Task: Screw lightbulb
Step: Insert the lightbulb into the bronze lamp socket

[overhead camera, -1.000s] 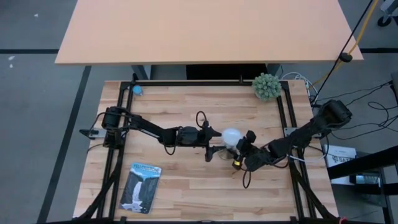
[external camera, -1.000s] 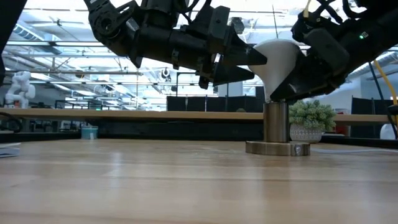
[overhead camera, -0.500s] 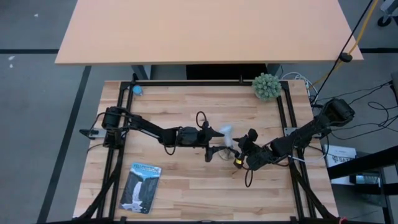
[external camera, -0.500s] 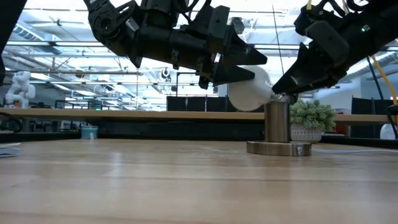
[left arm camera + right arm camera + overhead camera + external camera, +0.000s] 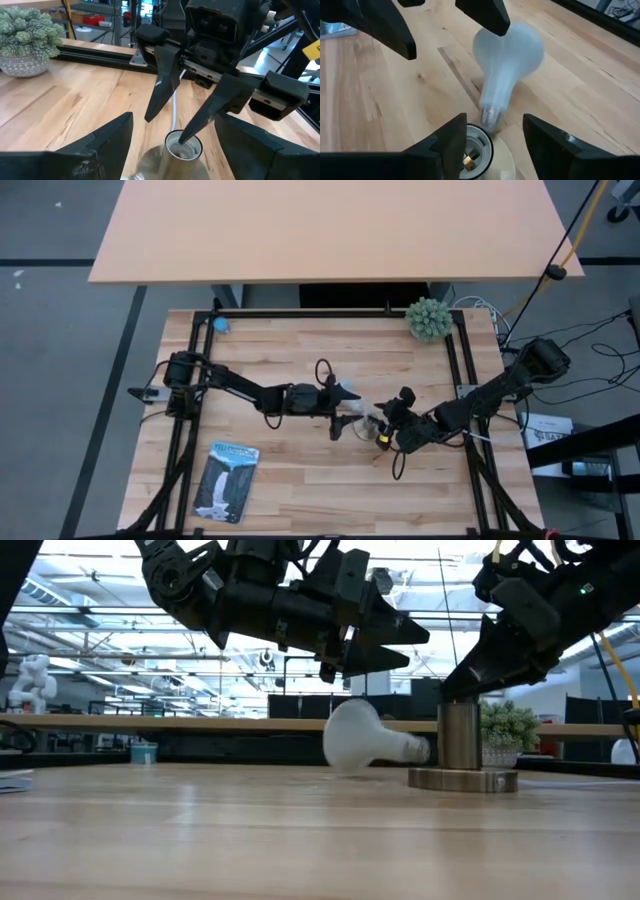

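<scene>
The white lightbulb [image 5: 362, 737] lies on its side on the wooden table, its globe [image 5: 509, 50] away from the metal socket [image 5: 460, 737] and its neck [image 5: 490, 114] against the socket's round base. In the left wrist view the socket's open mouth [image 5: 183, 145] shows at the bottom. My left gripper [image 5: 405, 645] hangs open above the bulb, touching nothing. My right gripper [image 5: 495, 140] is open, its fingers on either side of the socket's top [image 5: 469, 150]. In the high view both grippers meet mid-table over the lightbulb [image 5: 366, 420].
A small potted plant [image 5: 428, 319] stands at the far right corner. A booklet [image 5: 225, 478] lies near the front left, and a small blue object [image 5: 220, 325] sits at the far left. A white cord [image 5: 174, 112] runs from the socket. Black frame rails [image 5: 330, 313] border the table.
The lightbulb, which stood tilted on the socket between my right gripper's fingers, has tipped over toward my left gripper and fallen onto the table, where it now lies on its side. The socket has slid slightly toward the table's right edge.
</scene>
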